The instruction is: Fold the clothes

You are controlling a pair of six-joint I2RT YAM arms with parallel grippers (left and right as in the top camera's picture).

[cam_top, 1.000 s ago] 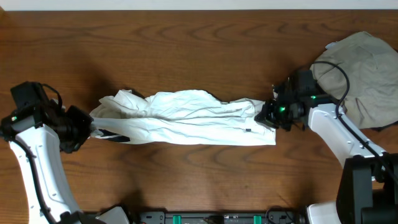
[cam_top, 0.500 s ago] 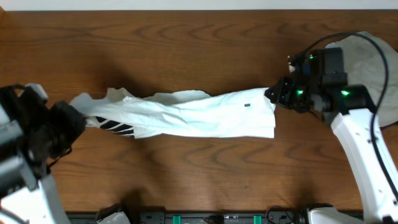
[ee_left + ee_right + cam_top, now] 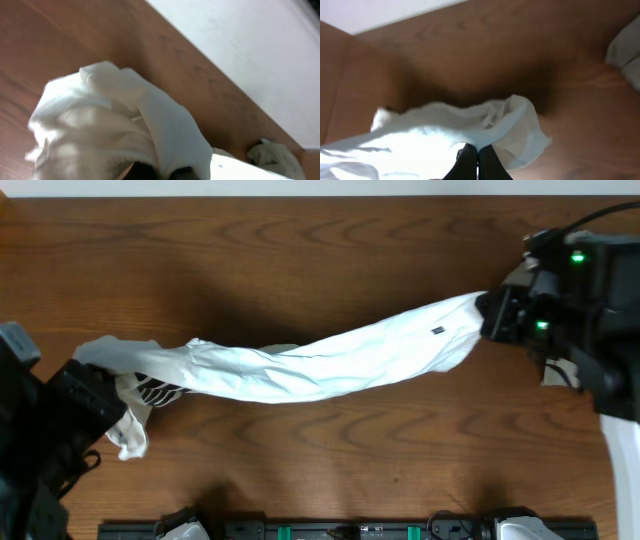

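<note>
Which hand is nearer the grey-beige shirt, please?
Right: the right hand grips the white T-shirt beside the grey-beige shirt; the left hand holds its far end.

The right gripper's (image 3: 476, 152) dark fingers are pinched together on the white T-shirt (image 3: 445, 132). Its bunched cloth spreads left above the wooden table (image 3: 495, 50), with a pale garment (image 3: 627, 50) at far right.

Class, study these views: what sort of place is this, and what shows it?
Probably a robotics lab bench: a wooden table, a robot's left gripper and right gripper stretching a white T-shirt between them, and a plain white wall.
</note>
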